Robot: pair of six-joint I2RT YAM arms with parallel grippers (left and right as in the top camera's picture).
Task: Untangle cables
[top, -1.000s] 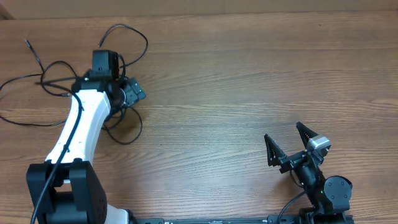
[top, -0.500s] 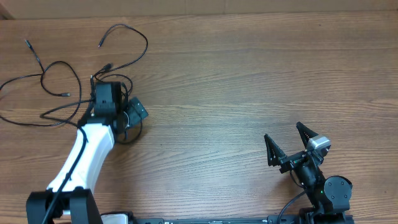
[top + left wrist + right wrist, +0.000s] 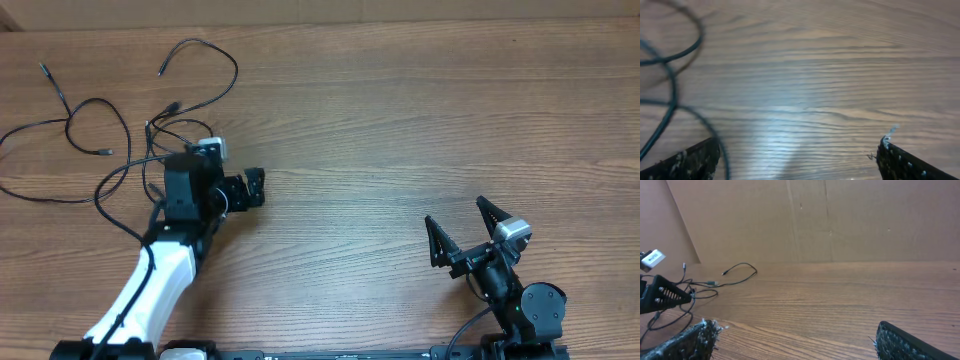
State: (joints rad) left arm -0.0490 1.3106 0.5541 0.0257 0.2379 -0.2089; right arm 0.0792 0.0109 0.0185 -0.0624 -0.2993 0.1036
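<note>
Thin black cables [image 3: 96, 100] lie in a loose tangle on the wooden table [image 3: 400, 120] at the far left, with small plugs at their free ends. My left gripper [image 3: 250, 190] hovers just right of the tangle, pointing right, open and empty. In the left wrist view, blurred cables [image 3: 672, 95] run past the left finger, and nothing lies inside the left gripper [image 3: 800, 162]. My right gripper [image 3: 460, 225] rests near the front right, open and empty. The right wrist view shows the cables [image 3: 742, 264] far off at the left, beyond the right gripper [image 3: 800, 342].
A brown cardboard wall [image 3: 840, 220] stands along the table's far edge. The left arm's white link [image 3: 160, 280] reaches up from the front left corner. The right arm's base [image 3: 530, 310] sits at the front right.
My left arm has drawn back from over the tangle toward the front, and its gripper has swung right. The cables have not moved. The right arm has not moved.
</note>
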